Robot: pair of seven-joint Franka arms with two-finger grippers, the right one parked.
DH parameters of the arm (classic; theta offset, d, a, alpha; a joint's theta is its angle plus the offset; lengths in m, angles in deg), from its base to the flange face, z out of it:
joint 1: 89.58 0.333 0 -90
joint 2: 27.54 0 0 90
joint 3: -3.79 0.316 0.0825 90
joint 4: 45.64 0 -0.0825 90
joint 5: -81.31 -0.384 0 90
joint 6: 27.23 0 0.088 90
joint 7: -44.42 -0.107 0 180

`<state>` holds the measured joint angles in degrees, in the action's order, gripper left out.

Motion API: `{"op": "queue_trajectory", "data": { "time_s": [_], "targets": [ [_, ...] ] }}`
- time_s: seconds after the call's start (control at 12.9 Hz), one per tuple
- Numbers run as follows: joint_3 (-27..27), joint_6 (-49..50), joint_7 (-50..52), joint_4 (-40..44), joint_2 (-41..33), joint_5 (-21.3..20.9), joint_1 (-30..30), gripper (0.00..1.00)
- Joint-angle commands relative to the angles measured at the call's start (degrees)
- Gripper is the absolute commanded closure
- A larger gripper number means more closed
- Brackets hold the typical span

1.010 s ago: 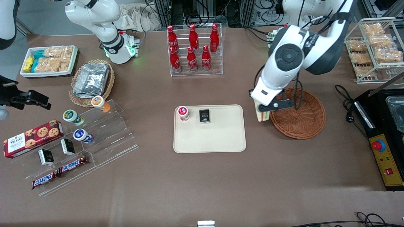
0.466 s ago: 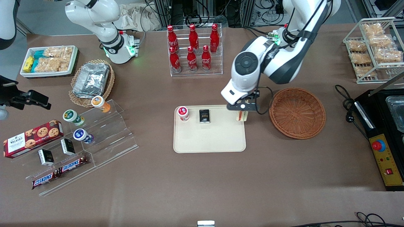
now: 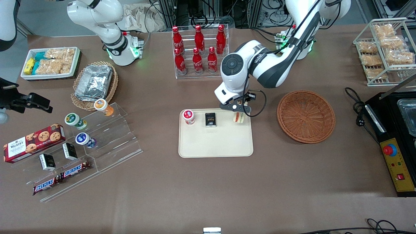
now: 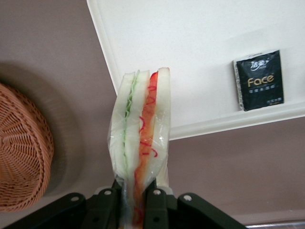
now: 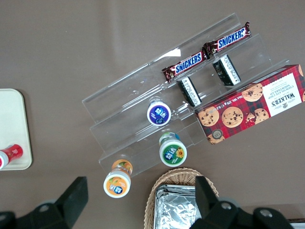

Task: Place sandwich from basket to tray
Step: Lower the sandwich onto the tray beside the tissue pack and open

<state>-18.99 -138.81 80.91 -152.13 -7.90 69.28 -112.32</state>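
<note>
Two printed names read clearly: "Face" on the black packet (image 4: 259, 80) lying on the tray (image 3: 215, 146), and "Snickers" on the bars (image 3: 61, 177) at the lower left of the front view, near a "Walkers" biscuit box (image 3: 33, 142). The sandwich (image 4: 140, 143) is clamped between the fingers (image 4: 155, 210) of the gripper (image 3: 239, 109), its free end pointing away from them over the tray's corner. In the front view it hangs at the tray's upper right corner, beside the packet, while the basket (image 3: 306, 116) sits right of centre. The left arm reaches down from the upper right, its wrist bent toward the tray.
</note>
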Motion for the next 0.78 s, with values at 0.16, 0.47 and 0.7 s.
{"op": "queue_trajectory", "data": {
  "time_s": [0.16,0.47,0.7],
  "targets": [
    [0.46,-0.83,-0.28,1.81,4.6,-3.78,-1.43,1.0],
    [1.94,-3.47,0.86,2.78,7.16,-3.87,-0.47,1.0],
    [4.67,-4.6,2.61,3.13,7.69,-3.7,-0.38,1.0]
  ]
}}
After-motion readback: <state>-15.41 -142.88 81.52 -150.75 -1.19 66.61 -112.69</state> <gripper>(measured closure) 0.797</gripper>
